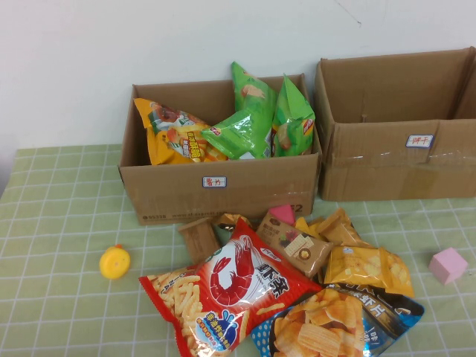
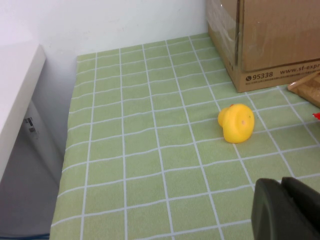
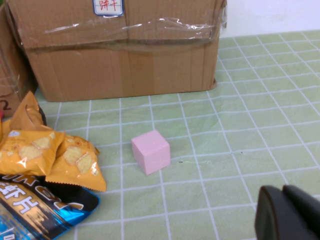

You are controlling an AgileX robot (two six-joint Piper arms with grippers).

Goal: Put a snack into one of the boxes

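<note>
Right gripper (image 3: 287,212) looks closed and empty near the pink cube (image 3: 150,151); left gripper (image 2: 290,209) same, parked. I'd pinch the light, crinkly snack pouch (image 1: 368,268) by its edge, in front of the taped carton (image 1: 394,160).

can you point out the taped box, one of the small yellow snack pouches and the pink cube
taped box (image 1: 387,160): high view, on its cardboard front below the tape.
yellow snack pouch (image 1: 368,269): high view, middle of the pouch's face.
pink cube (image 3: 150,151): right wrist view, on its front face.
</note>
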